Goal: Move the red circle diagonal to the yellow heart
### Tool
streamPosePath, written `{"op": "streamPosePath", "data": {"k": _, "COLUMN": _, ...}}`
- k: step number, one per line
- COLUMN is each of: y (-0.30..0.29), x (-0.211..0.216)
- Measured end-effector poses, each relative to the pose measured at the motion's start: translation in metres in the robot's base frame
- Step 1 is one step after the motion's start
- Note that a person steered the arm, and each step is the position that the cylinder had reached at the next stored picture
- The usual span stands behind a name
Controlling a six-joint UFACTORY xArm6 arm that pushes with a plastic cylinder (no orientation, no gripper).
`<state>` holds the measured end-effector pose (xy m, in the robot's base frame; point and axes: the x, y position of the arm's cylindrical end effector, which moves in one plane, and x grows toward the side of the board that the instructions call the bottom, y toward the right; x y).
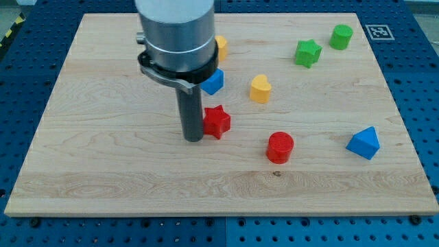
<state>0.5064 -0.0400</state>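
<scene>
Nearest the worktop's (82, 171) bottom edge, a little right of centre, stands the red circle (280, 147). My tip (193, 138) rests at mid-worktop to its left and slightly farther back, touching the red star (217, 121), which sits between them. There are no fingers to spread or press together, only the rod. Farther back, the yellow heart (260, 88) lies just left of the circle's line, so I judge a sideways push will make the diagonal.
</scene>
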Motion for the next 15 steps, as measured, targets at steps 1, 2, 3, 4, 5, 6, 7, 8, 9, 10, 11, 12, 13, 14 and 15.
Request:
{"op": "streamPosePath", "data": {"k": 1, "y": 0.017, "x": 0.0}}
{"op": "streamPosePath", "data": {"k": 2, "y": 0.026, "x": 0.0}}
{"op": "streamPosePath", "data": {"k": 3, "y": 0.043, "x": 0.04}}
{"op": "streamPosePath", "data": {"k": 4, "y": 0.09, "x": 0.063}}
{"op": "streamPosePath", "data": {"k": 5, "y": 0.107, "x": 0.062}}
{"op": "streamPosePath", "data": {"k": 6, "y": 0.123, "x": 0.062}}
{"op": "streamPosePath", "data": {"k": 7, "y": 0.125, "x": 0.062}}
{"op": "streamPosePath", "data": {"k": 8, "y": 0.102, "x": 0.062}}
{"op": "streamPosePath", "data": {"k": 9, "y": 0.082, "x": 0.062}}
{"op": "streamPosePath", "data": {"k": 10, "y": 0.082, "x": 0.062}}
{"op": "streamPosePath", "data": {"k": 11, "y": 0.095, "x": 0.052}}
{"op": "streamPosePath", "data": {"k": 12, "y": 0.121, "x": 0.048}}
{"op": "streamPosePath", "data": {"k": 13, "y": 0.149, "x": 0.048}}
{"op": "streamPosePath", "data": {"k": 14, "y": 0.165, "x": 0.043}}
{"op": "streamPosePath", "data": {"k": 15, "y": 0.165, "x": 0.042}}
